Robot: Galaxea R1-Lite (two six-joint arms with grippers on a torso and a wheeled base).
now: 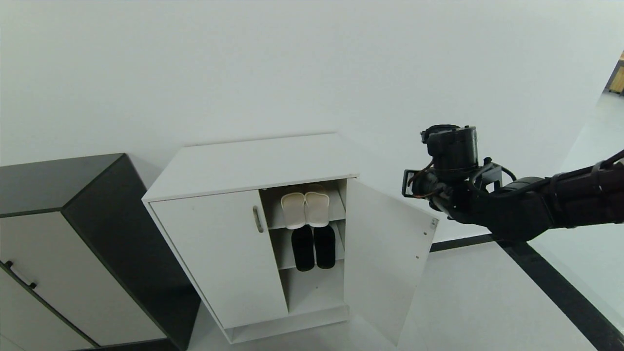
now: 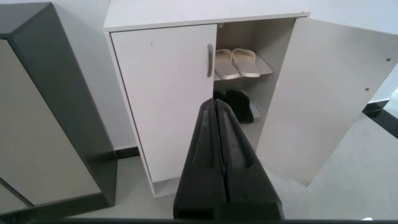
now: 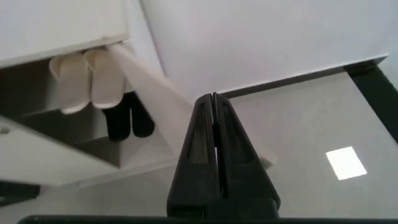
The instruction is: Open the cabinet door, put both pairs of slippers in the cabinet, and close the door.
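The white cabinet (image 1: 253, 163) stands against the wall with its right door (image 1: 385, 253) swung open and its left door (image 1: 219, 253) closed. A white pair of slippers (image 1: 305, 208) lies on the top shelf, and a black pair (image 1: 314, 247) on the shelf below. My right arm (image 1: 453, 180) hangs beside the open door's outer edge. Its gripper (image 3: 214, 99) is shut and holds nothing, with the door (image 3: 161, 99) and both pairs (image 3: 87, 78) beyond it. My left gripper (image 2: 214, 102) is shut and empty in front of the cabinet, below the left door's handle (image 2: 209, 60).
A black-and-grey cabinet (image 1: 73, 234) stands close on the white cabinet's left. A black stripe (image 1: 551, 282) crosses the pale floor at the right. The bottom compartment (image 1: 314, 292) of the white cabinet holds nothing.
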